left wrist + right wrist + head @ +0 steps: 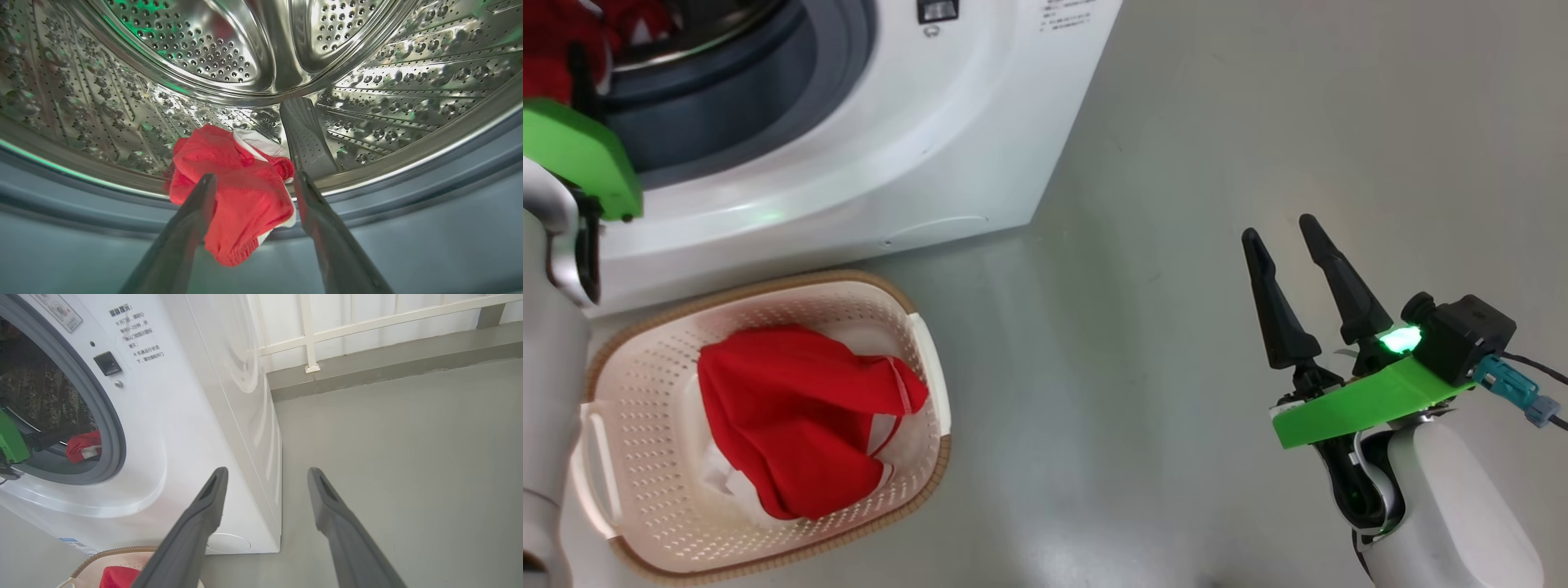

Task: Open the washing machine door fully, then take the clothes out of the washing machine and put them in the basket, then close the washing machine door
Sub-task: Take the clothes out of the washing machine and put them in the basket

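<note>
l gripper (255,175) wide open at clothes (249,210)

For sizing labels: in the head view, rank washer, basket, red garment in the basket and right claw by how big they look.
Washer
Basket
Red garment
Right claw, smallest, though nearness to the camera inflates it.

Your left gripper (255,176) reaches forward, fingers spread wide; your right gripper (1279,229) hangs off to the side, fingers parted and empty

Head camera looks down on basket (645,392) and washing machine (890,147); left wrist peers inside the drum (196,49), right wrist from outside.
</note>
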You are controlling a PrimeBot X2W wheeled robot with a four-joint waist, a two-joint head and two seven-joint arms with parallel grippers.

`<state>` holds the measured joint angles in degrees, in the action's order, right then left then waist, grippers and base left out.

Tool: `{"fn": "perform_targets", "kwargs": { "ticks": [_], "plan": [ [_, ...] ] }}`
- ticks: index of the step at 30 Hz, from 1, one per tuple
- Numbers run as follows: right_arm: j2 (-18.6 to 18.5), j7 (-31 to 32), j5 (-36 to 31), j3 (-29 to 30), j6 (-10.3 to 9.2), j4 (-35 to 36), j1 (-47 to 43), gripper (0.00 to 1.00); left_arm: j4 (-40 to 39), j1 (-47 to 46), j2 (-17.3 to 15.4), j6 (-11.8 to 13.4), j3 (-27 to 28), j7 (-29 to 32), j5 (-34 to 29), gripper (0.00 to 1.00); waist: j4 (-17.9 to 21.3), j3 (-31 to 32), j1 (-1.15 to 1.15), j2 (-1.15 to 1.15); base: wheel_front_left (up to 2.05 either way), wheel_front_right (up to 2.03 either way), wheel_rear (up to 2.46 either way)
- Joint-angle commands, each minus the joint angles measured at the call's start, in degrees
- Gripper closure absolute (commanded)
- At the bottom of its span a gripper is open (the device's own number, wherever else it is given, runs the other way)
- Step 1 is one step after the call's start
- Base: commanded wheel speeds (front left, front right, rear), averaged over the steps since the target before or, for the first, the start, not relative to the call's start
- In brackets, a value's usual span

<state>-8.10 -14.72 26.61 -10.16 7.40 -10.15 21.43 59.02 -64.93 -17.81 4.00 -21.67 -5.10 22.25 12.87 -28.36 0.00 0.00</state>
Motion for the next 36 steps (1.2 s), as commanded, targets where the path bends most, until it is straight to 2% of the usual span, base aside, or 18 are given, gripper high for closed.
{"fn": "perform_targets", "kwargs": {
  "ticks": [1,17,23,28,30,31,32,33,36],
  "plan": [
    [0.20,-0.28,-0.75,-0.94,0.09,1.58,0.45,0.00,0.14,-2.18,-2.56,0.97,0.92,0.08,-0.76,0.00,0.64,-0.99,0.00,0.00,0.00,0.00,0.00],
    [1.44,-0.28,-0.63,-1.33,0.09,1.68,1.44,0.00,10.35,-9.79,-3.47,3.67,-0.87,3.45,-1.91,0.00,2.02,-3.81,0.00,0.00,0.00,0.00,0.00],
    [1.54,-0.28,-0.56,-1.25,0.09,1.43,1.38,0.00,12.82,-10.08,-3.54,3.85,-1.59,8.00,-1.73,0.00,2.06,-3.73,0.00,0.00,0.00,0.00,0.00],
    [1.61,-0.28,-0.47,-1.28,0.09,1.40,1.50,0.00,13.38,-10.41,-3.49,3.60,-2.15,8.91,-1.64,0.00,1.98,-3.79,0.00,0.00,0.00,0.00,0.00],
    [1.62,-0.28,-0.41,-1.37,0.09,1.34,1.57,0.00,13.54,-10.46,-3.49,3.54,-2.29,9.09,-1.54,0.53,1.97,-3.83,0.00,0.00,0.00,0.00,0.00],
    [1.62,-0.28,-0.37,-1.40,0.09,1.31,1.61,0.00,13.61,-10.48,-3.50,3.51,-2.35,9.12,-1.49,0.64,1.97,-3.85,0.00,0.00,0.00,0.00,0.00],
    [1.62,-0.28,-0.34,-1.42,0.09,1.26,1.64,0.00,13.67,-10.47,-3.52,3.48,-2.45,9.11,-1.47,0.85,1.96,-3.86,0.00,0.00,0.00,0.00,0.00],
    [1.63,-0.28,-0.31,-1.43,0.09,1.22,1.65,0.00,13.73,-10.47,-3.54,3.42,-2.55,9.06,-1.45,1.00,1.96,-3.86,0.00,0.00,0.00,0.00,0.00],
    [1.66,-0.28,-0.27,-1.44,0.09,1.08,1.68,0.00,13.87,-10.40,-3.63,3.24,-2.79,8.71,-1.35,1.00,1.92,-3.80,0.00,0.00,0.00,0.00,0.00]
  ]
}}
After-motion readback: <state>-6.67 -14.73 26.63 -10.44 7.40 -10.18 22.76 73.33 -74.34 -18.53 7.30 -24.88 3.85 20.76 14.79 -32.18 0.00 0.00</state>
